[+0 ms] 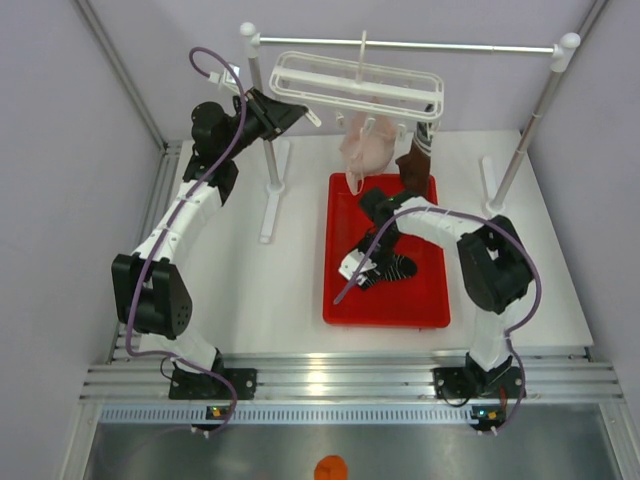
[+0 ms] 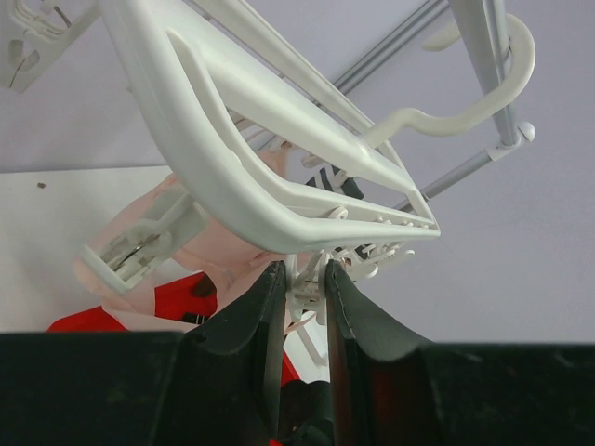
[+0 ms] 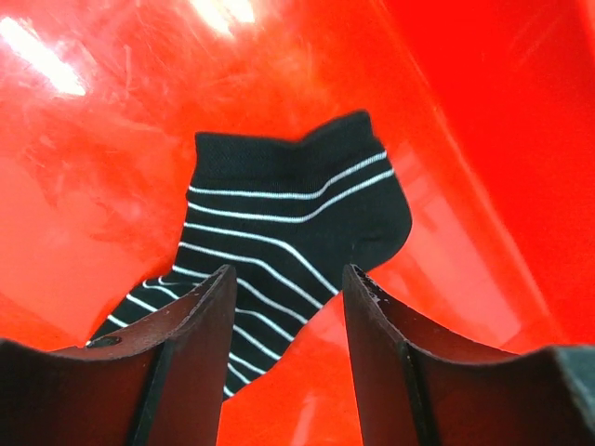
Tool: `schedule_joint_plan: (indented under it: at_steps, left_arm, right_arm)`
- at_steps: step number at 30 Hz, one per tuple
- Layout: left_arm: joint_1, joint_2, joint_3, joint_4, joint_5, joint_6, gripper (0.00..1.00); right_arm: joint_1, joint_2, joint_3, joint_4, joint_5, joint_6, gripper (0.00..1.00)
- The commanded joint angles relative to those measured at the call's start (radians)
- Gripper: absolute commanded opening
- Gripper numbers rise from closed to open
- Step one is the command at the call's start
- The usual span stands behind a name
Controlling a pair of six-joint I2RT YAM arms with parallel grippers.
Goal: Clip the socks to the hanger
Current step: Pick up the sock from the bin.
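The white hanger (image 1: 355,85) hangs from the stand's crossbar. My left gripper (image 1: 300,112) is raised to its left end; in the left wrist view this gripper (image 2: 304,271) is shut on a small white peg (image 2: 302,295) under the hanger frame (image 2: 232,158). A dark brown sock (image 1: 415,160) hangs from the hanger's right side. A black sock (image 1: 395,268) with thin white stripes lies flat in the red tray (image 1: 340,300). My right gripper (image 3: 288,279) is open just above this sock (image 3: 279,223), with nothing between its fingers.
A pale pink fabric item (image 1: 365,145) hangs from the hanger beside the brown sock. The stand's metal crossbar (image 1: 450,46) rests on white posts at the back. The red tray's wall (image 3: 483,139) rises to the right of the right gripper.
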Motion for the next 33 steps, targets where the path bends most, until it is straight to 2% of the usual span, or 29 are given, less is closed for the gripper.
schedule_joint_plan:
  at_steps: [1, 10, 13, 15, 16, 19, 20, 25, 29, 33]
  left_arm:
    - [0.003, -0.020, 0.014, 0.042, 0.014, 0.008, 0.00]
    - [0.008, -0.019, 0.009, 0.047, 0.016, 0.002, 0.00]
    - [0.009, -0.017, 0.015, 0.044, 0.017, 0.004, 0.00]
    - [0.009, -0.017, 0.015, 0.044, 0.016, 0.004, 0.00]
    - [0.011, -0.017, 0.015, 0.045, 0.017, 0.004, 0.00]
    - [0.009, -0.017, 0.009, 0.048, 0.017, 0.004, 0.00]
    - [0.012, -0.016, 0.008, 0.048, 0.017, 0.004, 0.00]
    - [0.014, -0.016, 0.005, 0.051, 0.019, 0.004, 0.00]
    - [0.014, -0.014, 0.005, 0.059, 0.022, 0.001, 0.00]
    - [0.014, -0.014, -0.003, 0.067, 0.022, -0.001, 0.00]
  right_arm:
    - [0.034, -0.026, 0.034, -0.030, -0.013, -0.070, 0.49]
    - [0.083, 0.069, 0.069, -0.042, 0.062, -0.063, 0.48]
    - [0.081, 0.110, 0.082, -0.067, 0.093, -0.040, 0.43]
    - [0.081, 0.126, 0.076, -0.068, 0.105, -0.027, 0.33]
    - [0.083, 0.127, 0.071, -0.068, 0.108, -0.015, 0.25]
    - [0.084, 0.126, 0.045, -0.045, 0.107, 0.034, 0.12]
    - [0.083, 0.120, 0.039, -0.028, 0.101, 0.048, 0.02]
    - [0.023, 0.049, 0.069, -0.001, -0.056, 0.215, 0.00]
    - [-0.044, -0.034, 0.105, 0.036, -0.238, 0.331, 0.00]
    - [-0.103, -0.103, 0.093, 0.138, -0.367, 0.504, 0.00]
